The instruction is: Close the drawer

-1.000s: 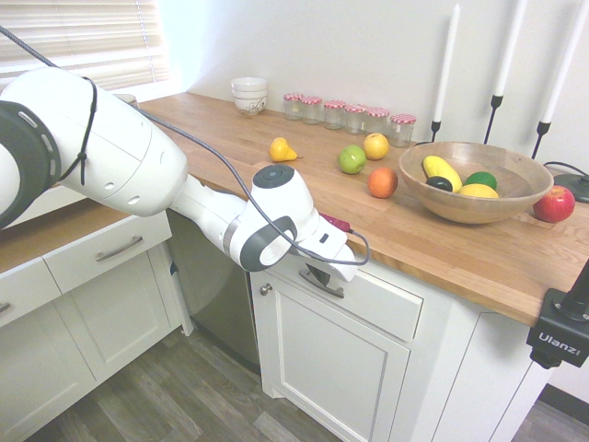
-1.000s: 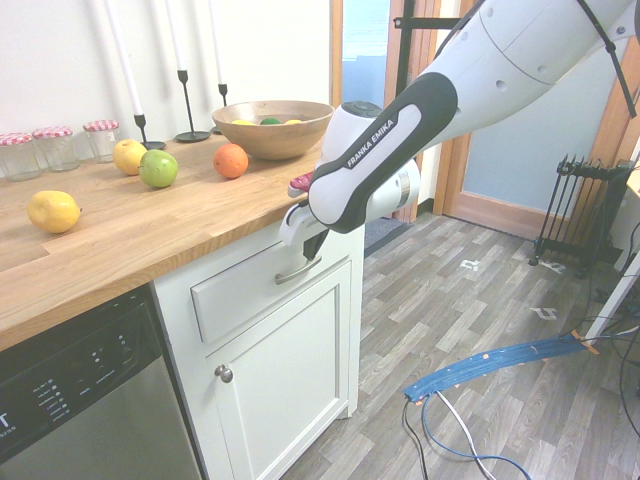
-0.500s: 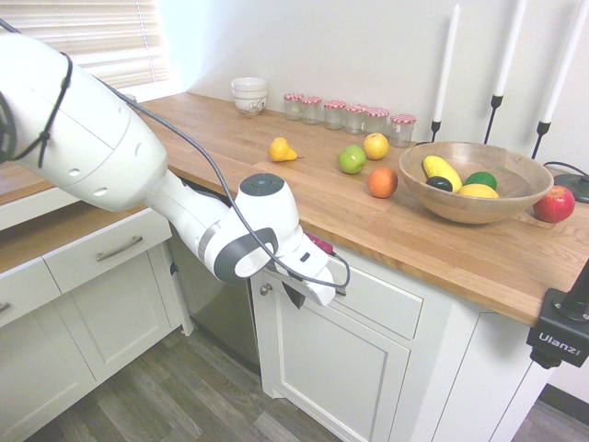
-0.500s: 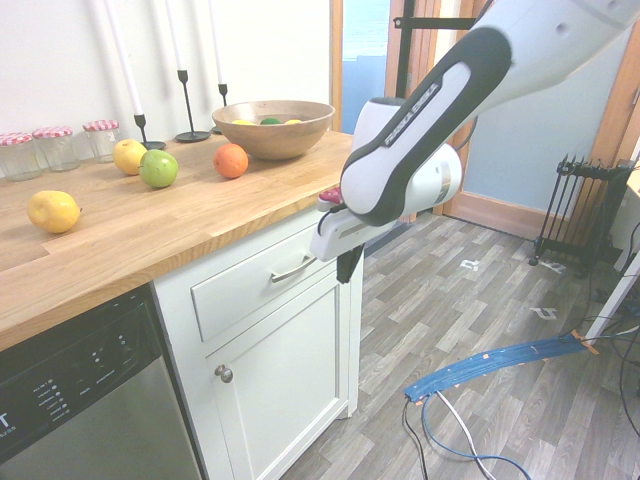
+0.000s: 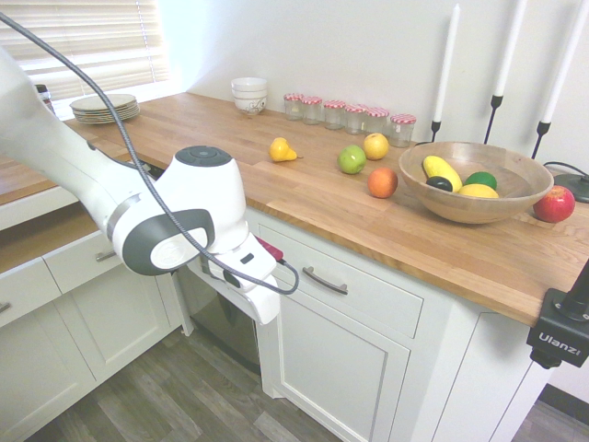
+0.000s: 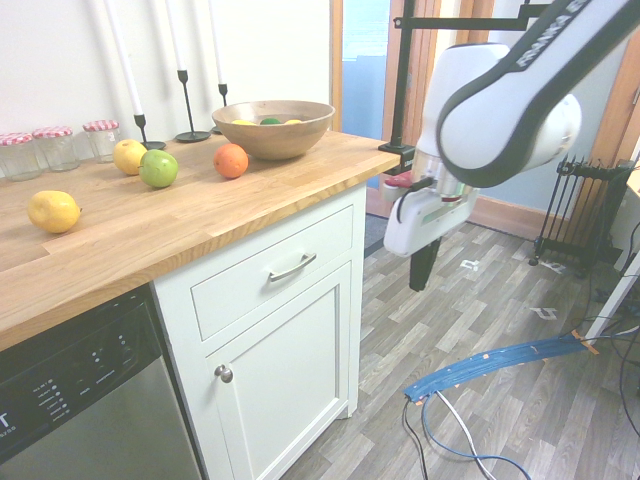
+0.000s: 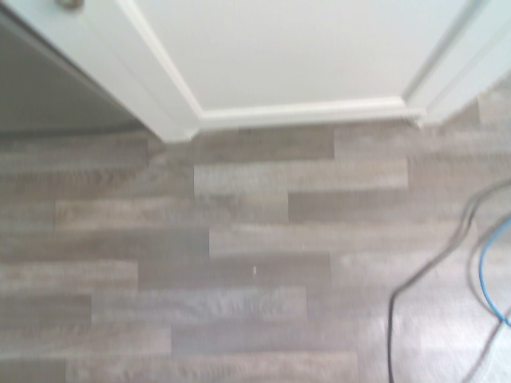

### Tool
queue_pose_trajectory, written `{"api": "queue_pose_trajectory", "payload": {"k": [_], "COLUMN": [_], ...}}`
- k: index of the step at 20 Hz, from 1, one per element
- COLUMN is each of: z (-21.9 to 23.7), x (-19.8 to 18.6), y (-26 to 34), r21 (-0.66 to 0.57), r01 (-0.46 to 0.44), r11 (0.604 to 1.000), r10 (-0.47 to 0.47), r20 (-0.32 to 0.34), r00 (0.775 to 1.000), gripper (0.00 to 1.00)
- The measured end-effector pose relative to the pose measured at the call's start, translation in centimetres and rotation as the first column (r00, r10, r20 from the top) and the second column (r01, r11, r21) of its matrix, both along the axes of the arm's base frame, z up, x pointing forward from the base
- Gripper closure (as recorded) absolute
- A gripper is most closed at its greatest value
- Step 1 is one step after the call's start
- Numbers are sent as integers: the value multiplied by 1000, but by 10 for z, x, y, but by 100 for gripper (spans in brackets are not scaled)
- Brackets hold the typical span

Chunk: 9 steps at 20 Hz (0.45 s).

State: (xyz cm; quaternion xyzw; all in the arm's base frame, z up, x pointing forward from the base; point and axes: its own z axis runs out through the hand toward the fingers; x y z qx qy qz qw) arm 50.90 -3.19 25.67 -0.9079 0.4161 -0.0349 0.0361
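The drawer is seen fully closed, its white front lying flush in the cabinet below the edge of the wooden worktop, directly above the cabinet door; the same closed position was shown a second ago. What has changed is the arm: a second ago the jaws were placed right at the curved silver handle; half a second ago they had been drawn off from it; now they are seen well apart from the drawer, out over the floor, pointed downward, and the handle is left fully exposed in both exterior views. The jaws are shut together, with nothing held between them.

On the worktop no shift is seen; the orange, the green apple and the yellow pear are kept in their earlier places, and the wooden bowl is still filled with fruit, with the red apple beside it. By the arm's withdrawal a stack of plates has been brought into fuller sight in the first exterior view; in the wrist view, floorboards and the foot of the cabinet are shown.
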Motion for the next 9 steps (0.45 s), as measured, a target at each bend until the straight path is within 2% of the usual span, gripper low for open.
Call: {"api": "queue_pose_trajectory", "payload": {"k": [4, 9], "z": [15, 27], "x": [-35, -53], "y": [10, 16], "r21": [-10, -13], "r01": [2, 3], "r11": [1000, 1000], "r10": [-2, -3], "r20": [0, 12], "r00": [1000, 1000], "gripper": [0, 0]}}
